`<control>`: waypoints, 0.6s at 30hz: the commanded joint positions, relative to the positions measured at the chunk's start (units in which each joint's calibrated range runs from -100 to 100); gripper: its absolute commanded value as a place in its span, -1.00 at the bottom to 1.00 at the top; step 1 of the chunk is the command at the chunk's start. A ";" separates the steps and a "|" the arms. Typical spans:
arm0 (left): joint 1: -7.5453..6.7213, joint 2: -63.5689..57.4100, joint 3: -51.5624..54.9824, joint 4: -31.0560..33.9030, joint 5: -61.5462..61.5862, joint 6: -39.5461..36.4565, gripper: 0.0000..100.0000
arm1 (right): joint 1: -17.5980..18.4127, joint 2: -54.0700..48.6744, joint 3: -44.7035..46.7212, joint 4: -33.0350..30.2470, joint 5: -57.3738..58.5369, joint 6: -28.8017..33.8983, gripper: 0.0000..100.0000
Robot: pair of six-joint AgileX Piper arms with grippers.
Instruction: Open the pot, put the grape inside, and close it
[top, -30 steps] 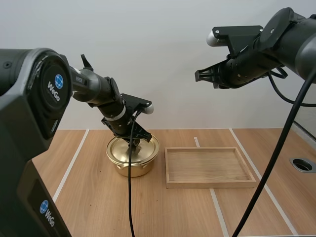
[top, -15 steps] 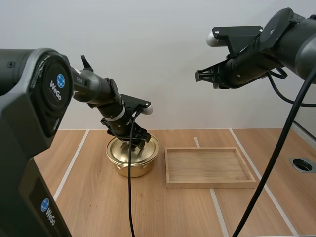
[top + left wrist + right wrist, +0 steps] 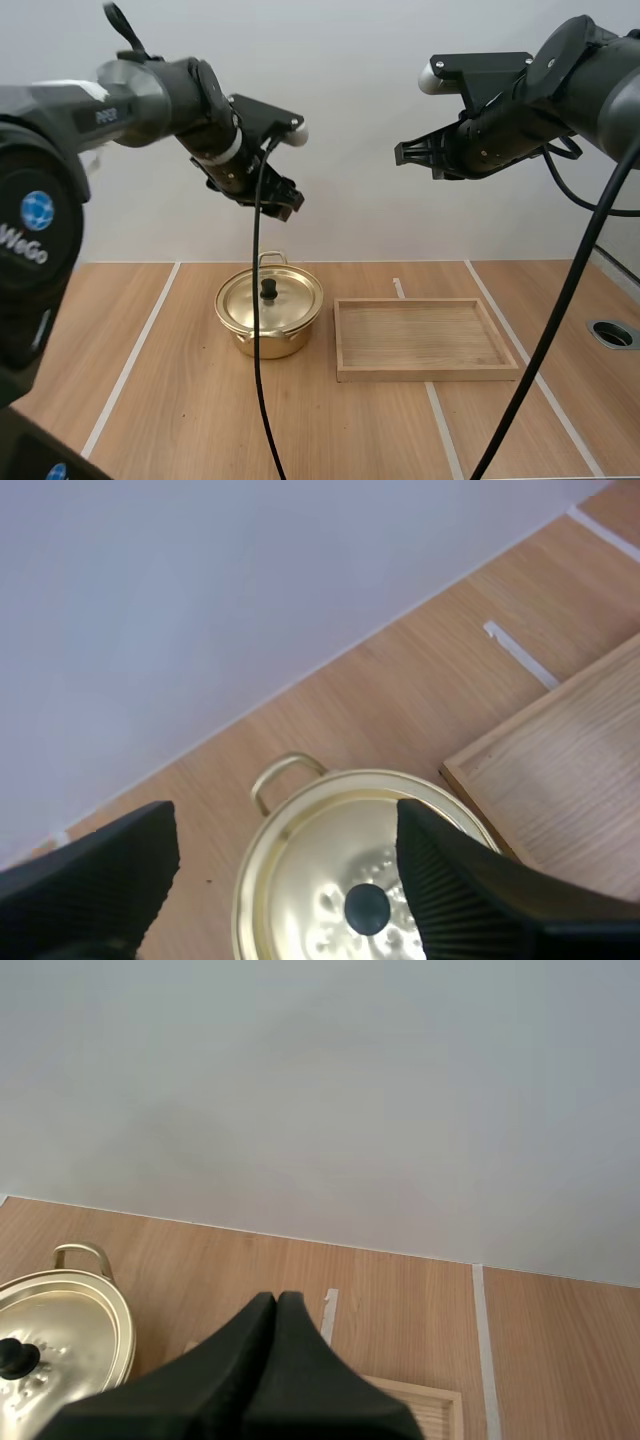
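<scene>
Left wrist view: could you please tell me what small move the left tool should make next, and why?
Probably draw the left tool back toward rest: it has just let go of the knob, stands open high above it, and the lid sits flat on the pot.

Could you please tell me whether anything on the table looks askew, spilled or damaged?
Nothing stands out. The lid sits level on the gold pot, and the wooden tray lies flat beside it, not touching.
</scene>
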 commanded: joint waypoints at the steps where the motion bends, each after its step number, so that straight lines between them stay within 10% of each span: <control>1: -0.11 -4.16 -3.12 2.10 2.23 -2.11 1.00 | -0.28 -0.81 0.20 0.43 0.68 0.17 -1.00; 9: -0.04 -13.34 -4.71 3.27 2.92 -2.81 0.94 | -0.28 -0.81 0.20 0.43 1.71 0.17 -1.00; 16: -0.04 -17.91 -4.71 3.51 3.92 -4.55 -0.91 | -0.28 -0.81 0.20 0.55 3.19 0.17 -1.00; 18: -0.04 -19.14 -4.71 3.60 3.92 -4.67 -1.00 | -0.28 -0.81 0.20 0.90 3.68 0.17 -1.00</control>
